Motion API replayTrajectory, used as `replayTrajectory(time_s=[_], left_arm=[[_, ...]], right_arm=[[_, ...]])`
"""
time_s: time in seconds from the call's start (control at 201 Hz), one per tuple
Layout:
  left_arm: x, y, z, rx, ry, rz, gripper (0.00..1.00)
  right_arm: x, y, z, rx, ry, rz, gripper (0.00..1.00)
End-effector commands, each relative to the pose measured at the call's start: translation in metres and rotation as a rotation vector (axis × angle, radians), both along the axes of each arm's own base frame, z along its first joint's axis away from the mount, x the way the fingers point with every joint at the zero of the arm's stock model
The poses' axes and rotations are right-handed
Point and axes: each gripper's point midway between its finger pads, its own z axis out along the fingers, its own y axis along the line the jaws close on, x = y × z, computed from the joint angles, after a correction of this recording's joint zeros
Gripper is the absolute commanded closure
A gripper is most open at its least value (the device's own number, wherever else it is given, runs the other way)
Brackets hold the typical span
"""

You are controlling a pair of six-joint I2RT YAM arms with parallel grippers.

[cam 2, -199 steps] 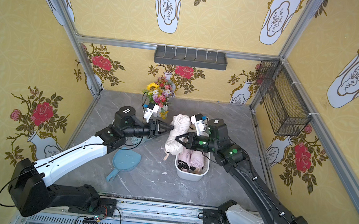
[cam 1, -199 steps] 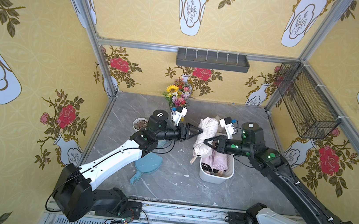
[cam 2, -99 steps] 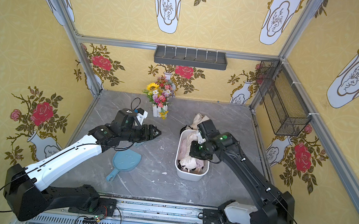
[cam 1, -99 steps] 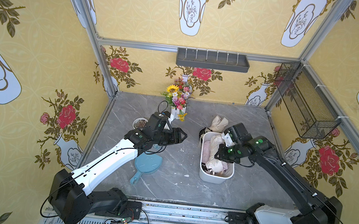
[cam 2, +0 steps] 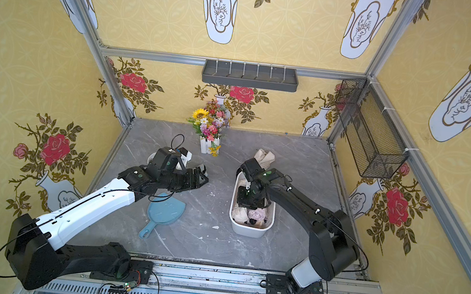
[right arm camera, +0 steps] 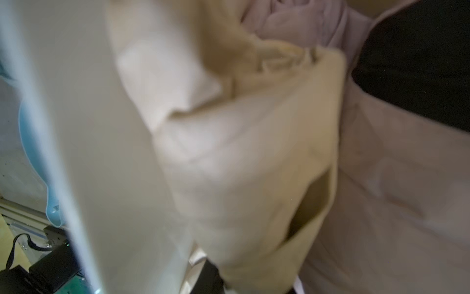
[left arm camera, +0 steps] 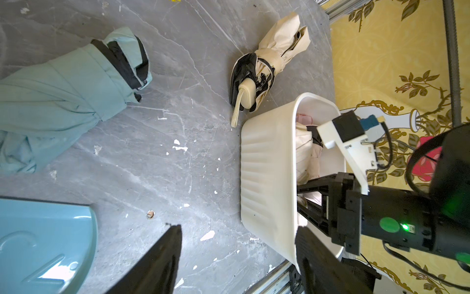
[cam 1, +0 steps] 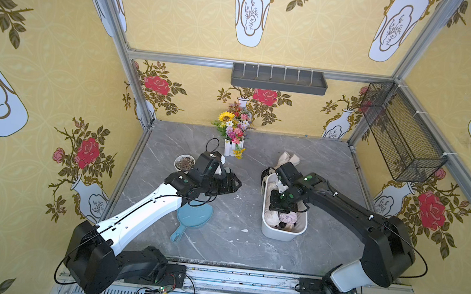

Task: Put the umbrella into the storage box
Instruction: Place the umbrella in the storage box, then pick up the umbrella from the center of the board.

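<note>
meanwhile, your left gripper [cam 1: 233, 183] hangs wide open and empty over the grey table [cam 1: 232, 244], just past the blue dustpan [cam 1: 193, 214]. to its right, the cream umbrella [cam 1: 270, 218] lies inside the white storage box [cam 1: 278, 236] beside a pink umbrella [cam 1: 288, 218]. your right gripper [cam 1: 281, 208] reaches down into the box; whether it grips, you cannot tell.

A robot test cell in a lab, dressed like a home — an aluminium frame [cam 1: 178, 57] holds flat panels [cam 1: 183, 12] printed with yellow rose-and-vase wallpaper around a grey marble-look bench [cam 1: 232, 244]. The left arm [cam 1: 142, 215] and the right arm [cam 1: 351, 209] are mounted on a metal rail [cam 1: 243, 280] with bare wiring at the front edge. A wire basket [cam 1: 401, 136], a grey shelf [cam 1: 278, 80] and a bouquet [cam 1: 233, 126] furnish it.
</note>
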Motion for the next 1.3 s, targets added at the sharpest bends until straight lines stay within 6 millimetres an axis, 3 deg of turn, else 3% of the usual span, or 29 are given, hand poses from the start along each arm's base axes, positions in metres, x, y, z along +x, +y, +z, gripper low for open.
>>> replayTrajectory(time_s=[0.0,0.04,0.174,0.304,0.523,0.632,0.826,1.1,1.155,1.299], left_arm=[[0.000,0.002,-0.003,0.010,-0.005,-0.002,0.25],[-0.001,0.002,-0.005,0.013,-0.001,-0.003,0.25],[0.000,0.007,-0.009,0.035,0.006,0.003,0.23],[0.005,0.017,-0.010,0.083,0.003,0.042,0.21],[0.018,0.034,-0.015,0.206,-0.014,0.090,0.17],[0.023,0.039,-0.026,0.292,-0.014,0.062,0.17],[0.031,0.044,-0.044,0.497,-0.028,-0.120,0.19],[0.054,0.068,-0.083,0.848,-0.015,-0.350,0.17],[0.059,0.070,-0.090,0.869,-0.024,-0.384,0.16],[0.080,0.076,-0.105,0.842,-0.019,-0.395,0.15]], right_arm=[[0.002,-0.017,-0.023,-0.107,0.015,-0.057,1.00],[0.001,-0.018,-0.027,-0.120,0.023,-0.057,0.98],[0.008,-0.023,-0.005,-0.148,-0.051,-0.064,0.51],[0.017,-0.023,0.040,-0.108,-0.155,-0.075,0.36],[0.013,-0.038,0.117,-0.046,-0.314,-0.110,0.30],[0.006,-0.055,0.136,-0.020,-0.353,-0.124,0.26],[-0.003,-0.080,0.132,0.035,-0.329,-0.144,0.26],[0.001,-0.083,0.124,0.078,-0.325,-0.148,0.24],[0.003,-0.083,0.125,0.081,-0.332,-0.146,0.18],[0.009,-0.079,0.123,0.092,-0.336,-0.130,0.17]])
